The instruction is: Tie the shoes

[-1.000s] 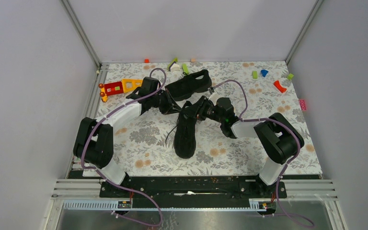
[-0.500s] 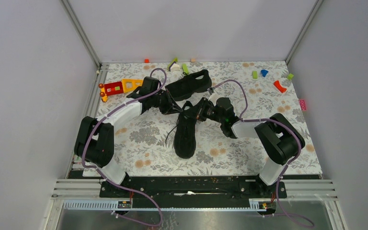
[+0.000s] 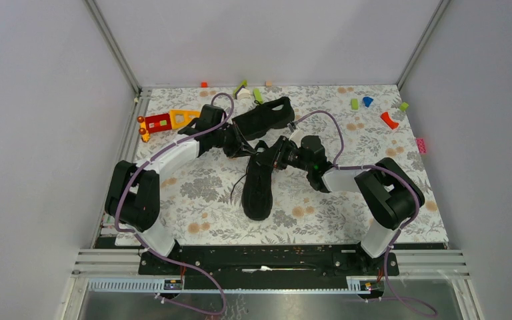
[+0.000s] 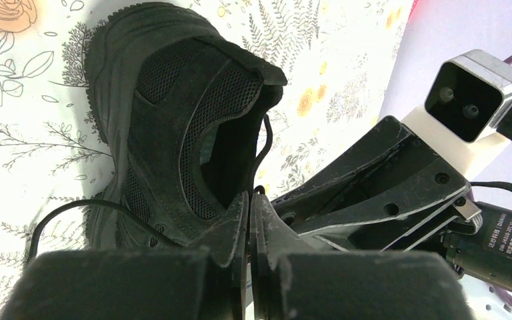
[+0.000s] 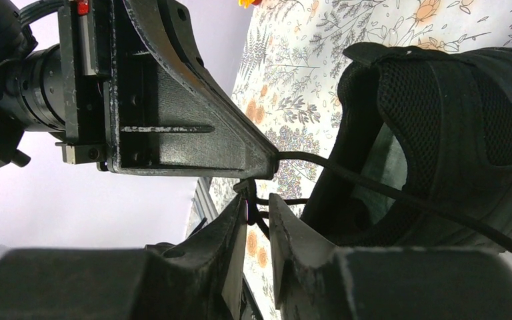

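Two black shoes lie on the flowered cloth: one [image 3: 261,117] at the back, one [image 3: 259,188] nearer, toe toward me. Both grippers meet over the near shoe's heel end. My left gripper [image 3: 245,148] [image 4: 250,197] is shut, and a thin black lace [image 5: 373,190] runs taut from its tip to the shoe [image 5: 453,127]. My right gripper [image 3: 271,155] [image 5: 259,200] stands narrowly open just below that tip, with lace strands crossing the gap between its fingers. The shoe's open collar [image 4: 167,113] fills the left wrist view, and a loose lace end trails on the cloth beside it.
A red, orange and yellow toy [image 3: 167,121] lies at the back left. Small blocks are scattered along the back edge: green [image 3: 258,95], green [image 3: 354,103], blue [image 3: 368,101], red [image 3: 389,120]. A pink piece [image 3: 421,145] sits at the right edge. Grey walls enclose the table.
My left arm has stayed about where it was, keeping the lace. The right arm and both shoes stay about where they were.
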Controlling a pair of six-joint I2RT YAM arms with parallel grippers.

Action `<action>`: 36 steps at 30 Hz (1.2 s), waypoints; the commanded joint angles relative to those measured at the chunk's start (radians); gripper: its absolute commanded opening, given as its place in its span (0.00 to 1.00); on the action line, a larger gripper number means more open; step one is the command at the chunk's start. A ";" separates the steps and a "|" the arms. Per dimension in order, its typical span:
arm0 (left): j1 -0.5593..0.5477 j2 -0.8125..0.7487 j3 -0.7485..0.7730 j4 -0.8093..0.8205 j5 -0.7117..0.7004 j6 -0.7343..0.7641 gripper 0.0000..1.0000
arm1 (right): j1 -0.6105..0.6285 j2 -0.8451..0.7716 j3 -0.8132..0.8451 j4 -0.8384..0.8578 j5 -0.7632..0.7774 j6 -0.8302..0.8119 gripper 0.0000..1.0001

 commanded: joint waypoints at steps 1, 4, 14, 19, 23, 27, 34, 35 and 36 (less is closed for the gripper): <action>-0.004 0.001 0.046 0.005 -0.014 0.009 0.00 | -0.007 -0.046 0.017 0.015 -0.018 -0.027 0.23; -0.004 -0.001 0.044 0.004 -0.014 0.011 0.00 | -0.007 -0.049 0.018 0.016 -0.013 -0.026 0.14; -0.004 -0.051 0.013 -0.001 -0.048 0.019 0.00 | -0.019 -0.067 -0.041 0.096 0.040 0.010 0.00; -0.001 -0.078 -0.015 0.006 -0.059 0.027 0.06 | -0.022 -0.071 -0.053 0.127 0.041 0.017 0.00; 0.013 -0.092 -0.038 0.013 -0.062 0.033 0.10 | -0.023 -0.092 -0.074 0.141 0.052 0.007 0.00; 0.024 -0.089 -0.048 0.008 -0.050 0.046 0.10 | -0.023 -0.094 -0.082 0.150 0.055 0.005 0.00; 0.032 -0.092 -0.070 0.021 -0.034 0.051 0.08 | -0.023 -0.086 -0.077 0.162 0.045 0.013 0.00; 0.033 -0.092 -0.072 0.026 -0.030 0.050 0.08 | -0.023 -0.087 -0.077 0.163 0.044 0.013 0.00; 0.033 -0.092 -0.073 0.028 -0.028 0.050 0.08 | -0.023 -0.086 -0.078 0.164 0.044 0.013 0.00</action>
